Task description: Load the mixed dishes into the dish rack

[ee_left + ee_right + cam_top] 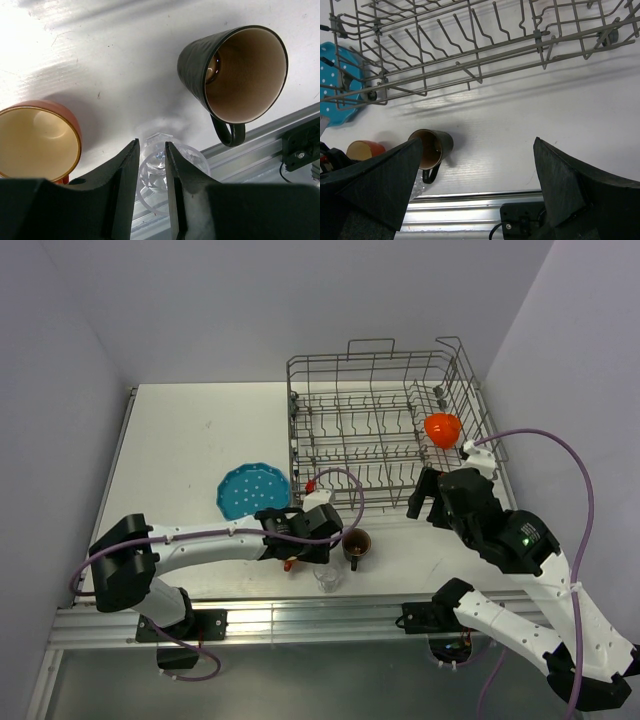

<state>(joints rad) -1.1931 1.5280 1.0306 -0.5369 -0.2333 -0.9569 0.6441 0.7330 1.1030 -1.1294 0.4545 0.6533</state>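
Note:
The grey wire dish rack [380, 420] stands at the back right with the orange-red bowl [442, 428] inside its right end. The teal dotted plate [254, 490] lies left of the rack. The dark brown mug [357, 543], the small clear glass [328, 580] and the small orange cup [290, 562] stand near the front edge. My left gripper [308, 554] hovers over the cup and glass, jaws a narrow gap apart and empty. In the left wrist view the glass [154, 162] shows beyond the left gripper [151, 144], the cup [37, 142] to its left and the mug [235, 70] to its right. My right gripper [430, 502] is wide open and empty in front of the rack.
The table's metal front rail [300, 620] runs just in front of the glass. In the right wrist view the right gripper [478, 141] hangs over bare table [530, 115], with the rack [540, 35] above, the mug [432, 147], the cup [362, 149] and the plate [335, 80] at left.

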